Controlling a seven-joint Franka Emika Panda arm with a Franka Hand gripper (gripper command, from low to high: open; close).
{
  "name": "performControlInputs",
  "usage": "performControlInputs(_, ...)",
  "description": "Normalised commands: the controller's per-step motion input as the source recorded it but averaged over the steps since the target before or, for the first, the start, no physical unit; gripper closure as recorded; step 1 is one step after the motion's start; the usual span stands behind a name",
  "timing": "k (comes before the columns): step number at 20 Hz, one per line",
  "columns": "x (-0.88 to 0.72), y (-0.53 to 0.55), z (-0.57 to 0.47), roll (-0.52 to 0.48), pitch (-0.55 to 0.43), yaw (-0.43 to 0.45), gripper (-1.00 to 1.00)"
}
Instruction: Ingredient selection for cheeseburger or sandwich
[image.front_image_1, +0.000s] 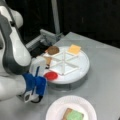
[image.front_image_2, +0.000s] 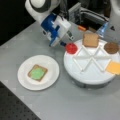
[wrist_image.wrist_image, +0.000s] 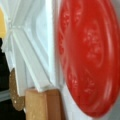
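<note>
The smooth grey tabletop (image.front_image_2: 75, 100) carries everything, and in a front view a dark perforated mat shows at its bottom left corner. The white and grey robot arm (image.front_image_1: 12, 50) is the biggest thing on it; it has rounded glossy shells and ends in a blue and white gripper (image.front_image_2: 62, 43). In both front views the gripper is low at the rim of the white round divided tray (image.front_image_2: 86, 73), just beside the red tomato disc (image.front_image_2: 71, 48). The fingers are wide open, but I cannot tell if they touch the disc.

The tray looks like moulded plastic with raised ribs that cut it into wedge compartments. The tomato disc lies on the rim outside the wedge nearest to the gripper; in the wrist view it fills the right side, shiny red with paler speckles (wrist_image.wrist_image: 87, 57). The tan-brown toast square (image.front_image_2: 90, 40) with a grainy face lies on the rim outside the next wedge, at a front view's top. The dark brown round patty (image.front_image_2: 111, 47) is on the rim to the right of it, and the flat yellow-orange cheese square (image.front_image_2: 114, 67) lies at the tray's right edge.

The white paper plate (image.front_image_2: 26, 80) with a fluted rim stands on the tabletop well apart from the tray, at a front view's left. On it lies the begun sandwich: a second toast square (image.front_image_2: 31, 74) with the pale green lettuce piece (image.front_image_2: 37, 73) flat on top.
</note>
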Motion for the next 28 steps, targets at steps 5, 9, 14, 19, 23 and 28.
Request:
performControlInputs(5,0.32,-0.17,-0.13,0.318,-0.047,0.129,-1.0)
performControlInputs(9,0.34,-0.17,-0.15,0.306,-0.052,0.112,-1.0)
performControlInputs(14,0.33,-0.18,-0.14,0.284,-0.048,0.091,-1.0)
performControlInputs(19,0.3,-0.2,-0.14,0.256,-0.047,0.101,-1.0)
performControlInputs(23,0.28,-0.21,-0.13,0.237,-0.047,0.116,1.0)
performControlInputs(28,0.28,-0.18,-0.1,0.219,-0.05,0.103,1.0)
